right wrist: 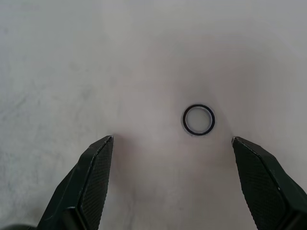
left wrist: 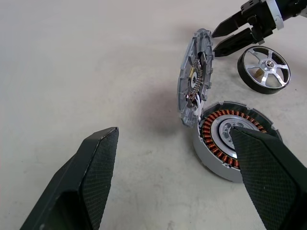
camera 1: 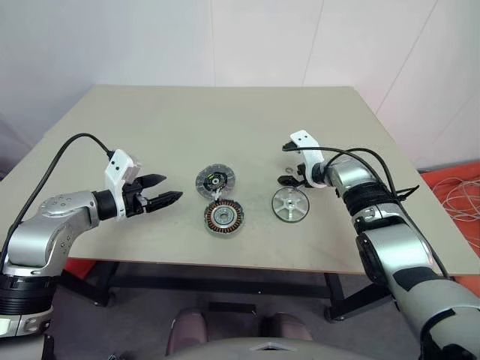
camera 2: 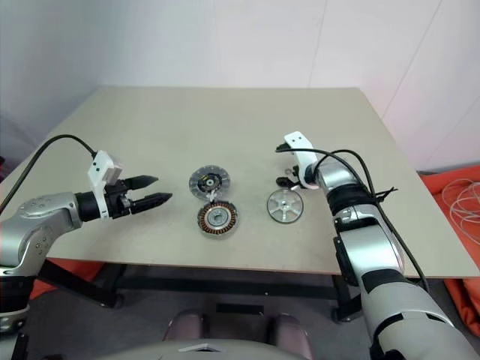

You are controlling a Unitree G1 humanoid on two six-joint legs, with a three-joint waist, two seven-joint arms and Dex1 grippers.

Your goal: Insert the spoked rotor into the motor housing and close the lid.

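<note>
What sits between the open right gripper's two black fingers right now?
The tiny thin metal ring lies flat on the beige table between the open right gripper's fingers, untouched, in the right wrist view.

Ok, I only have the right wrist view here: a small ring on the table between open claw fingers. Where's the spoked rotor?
Observer: The spoked rotor lies on the table, just on the robot's side of the right claw, held by nothing.
Operator: Is the housing ready?
Observer: The motor housing sits empty, windings showing, with the lid swung open.
Operator: And the left arm?
Observer: The left claw hovers open beside the housing, holding nothing.
</note>
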